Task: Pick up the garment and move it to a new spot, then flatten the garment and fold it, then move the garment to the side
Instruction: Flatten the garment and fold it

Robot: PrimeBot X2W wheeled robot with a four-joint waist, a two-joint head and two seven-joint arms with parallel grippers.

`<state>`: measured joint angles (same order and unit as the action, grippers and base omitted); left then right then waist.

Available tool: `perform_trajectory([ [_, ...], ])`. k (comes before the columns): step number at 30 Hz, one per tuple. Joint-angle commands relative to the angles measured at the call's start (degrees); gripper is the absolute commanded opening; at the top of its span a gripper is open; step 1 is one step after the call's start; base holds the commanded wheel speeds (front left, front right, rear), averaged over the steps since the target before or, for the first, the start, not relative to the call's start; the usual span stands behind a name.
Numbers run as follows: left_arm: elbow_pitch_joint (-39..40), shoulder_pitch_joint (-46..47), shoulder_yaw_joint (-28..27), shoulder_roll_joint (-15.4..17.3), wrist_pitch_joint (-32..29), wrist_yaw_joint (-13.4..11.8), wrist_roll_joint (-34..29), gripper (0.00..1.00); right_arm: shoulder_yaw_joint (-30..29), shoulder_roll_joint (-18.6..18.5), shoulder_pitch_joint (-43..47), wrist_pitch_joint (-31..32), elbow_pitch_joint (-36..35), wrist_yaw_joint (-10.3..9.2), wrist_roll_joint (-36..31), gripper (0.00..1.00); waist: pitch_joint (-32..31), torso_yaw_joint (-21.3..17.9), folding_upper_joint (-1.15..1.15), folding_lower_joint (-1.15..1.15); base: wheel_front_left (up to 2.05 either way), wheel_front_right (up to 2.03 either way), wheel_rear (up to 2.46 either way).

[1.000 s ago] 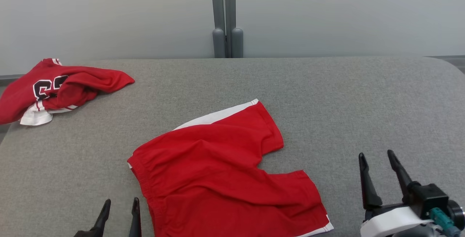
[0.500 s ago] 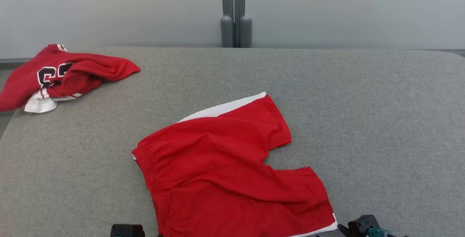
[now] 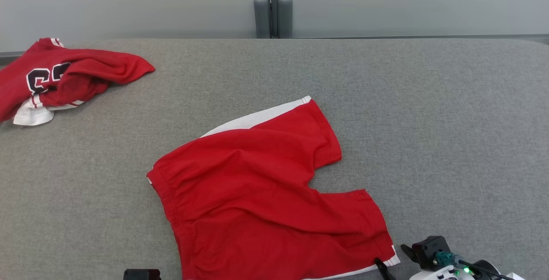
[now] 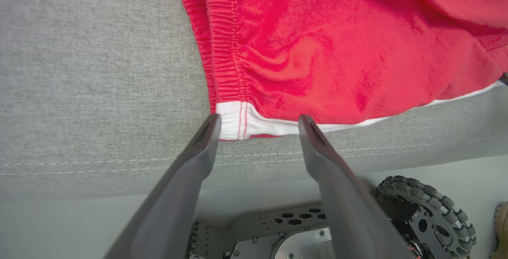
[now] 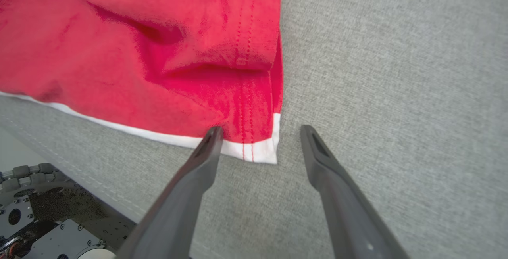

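Red shorts [image 3: 257,194] with white trim lie at the front edge of the grey fabric table [image 3: 429,121], where the left gripper [image 4: 258,118] and right gripper [image 5: 260,129], fingers spread wide and empty, straddle their corners (presumably to pinch them).

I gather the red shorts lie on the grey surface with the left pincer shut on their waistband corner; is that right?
Not quite: the left pincer is open, its tips at the waistband corner of the red shorts without gripping it, as the left wrist view shows. The rest holds.
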<state>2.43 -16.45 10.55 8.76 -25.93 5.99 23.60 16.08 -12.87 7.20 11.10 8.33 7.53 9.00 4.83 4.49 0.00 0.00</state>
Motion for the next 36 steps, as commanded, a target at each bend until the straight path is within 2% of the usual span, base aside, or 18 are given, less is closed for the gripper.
perform_trajectory([
  [1,-0.6,1.1,-0.4,0.2,0.8,-0.5,-0.7,1.00,0.1,0.3,-0.6,0.2,-0.2,-0.08,-0.3,1.00,-0.1,0.0,0.00,0.00,0.00,0.00,0.00],
  [5,-2.0,1.8,-0.9,0.5,1.8,-1.1,-1.1,1.00,0.5,0.2,-1.0,0.2,-0.4,-0.08,-0.5,1.00,-0.1,0.0,0.00,0.00,0.00,0.00,0.00],
  [9,-3.9,3.0,-0.4,1.2,1.2,-0.5,-0.3,1.00,0.6,0.0,-1.5,0.3,-0.4,-0.08,-0.5,1.00,0.2,0.0,0.00,0.00,0.00,0.00,0.00],
  [11,-5.4,3.7,0.1,1.2,1.2,-0.2,0.0,0.89,1.0,0.0,-1.9,0.8,-0.1,-0.08,-0.5,1.00,0.3,0.1,0.00,0.00,0.00,0.00,0.00],
  [13,-6.7,4.5,0.4,1.5,1.6,-0.1,-0.1,0.69,1.8,0.3,-2.3,1.4,0.2,-0.08,0.1,1.00,0.4,-0.1,0.00,0.00,0.00,0.00,0.00],
  [15,-7.9,5.3,0.8,1.6,1.7,0.1,0.2,0.27,2.8,0.4,-2.7,2.4,0.7,-0.08,0.7,1.00,0.6,-0.2,0.00,0.00,0.00,0.00,0.00],
  [16,-8.6,5.6,1.1,1.4,1.7,0.3,0.5,0.00,3.4,0.2,-3.0,3.0,1.1,-0.08,1.2,1.00,0.6,-0.2,0.00,0.00,0.00,0.00,0.00],
  [17,-9.1,5.7,1.1,1.2,1.5,0.4,1.0,0.00,4.0,0.1,-3.0,3.4,1.3,-0.08,2.0,0.81,0.6,-0.1,0.00,0.00,0.00,0.00,0.00],
  [18,-9.8,5.8,1.4,1.3,1.2,0.5,1.2,0.00,3.8,0.6,-3.1,3.2,1.5,-0.05,3.4,0.33,0.5,-0.2,0.00,0.00,0.00,0.00,0.00],
  [19,-10.2,5.9,1.6,1.6,1.1,0.5,1.4,0.00,3.6,0.7,-3.2,2.9,1.5,-0.04,3.7,0.00,0.4,-0.2,0.00,0.00,0.00,0.00,0.00],
  [23,-9.9,5.1,2.0,1.8,0.7,1.0,4.1,0.00,1.9,1.2,-3.0,1.7,0.8,-0.04,7.1,0.00,-0.5,-0.3,0.00,0.00,0.00,0.00,0.00],
  [27,-3.3,3.5,0.9,2.0,1.0,1.1,7.6,0.00,-1.4,1.9,-0.9,1.4,-4.6,-0.05,12.9,0.00,-1.5,-0.8,0.00,0.00,0.00,0.00,0.00],
  [29,3.1,2.9,0.3,2.4,0.6,1.2,9.8,0.00,-3.2,1.6,0.3,2.5,-10.7,-0.04,17.5,0.00,-1.7,-1.1,0.00,0.00,0.00,0.00,0.00],
  [32,15.2,3.1,-0.4,3.0,-0.6,1.3,13.0,0.00,-6.5,0.1,2.1,5.3,-23.7,-0.04,26.1,0.00,-1.7,-1.9,0.00,0.00,0.00,0.00,0.00],
  [36,29.5,7.4,-2.3,3.6,-3.1,0.8,16.7,0.00,-12.6,-1.7,1.1,10.8,-40.2,-0.03,35.1,0.00,-0.2,-3.7,0.00,0.00,0.00,0.00,0.00],
])
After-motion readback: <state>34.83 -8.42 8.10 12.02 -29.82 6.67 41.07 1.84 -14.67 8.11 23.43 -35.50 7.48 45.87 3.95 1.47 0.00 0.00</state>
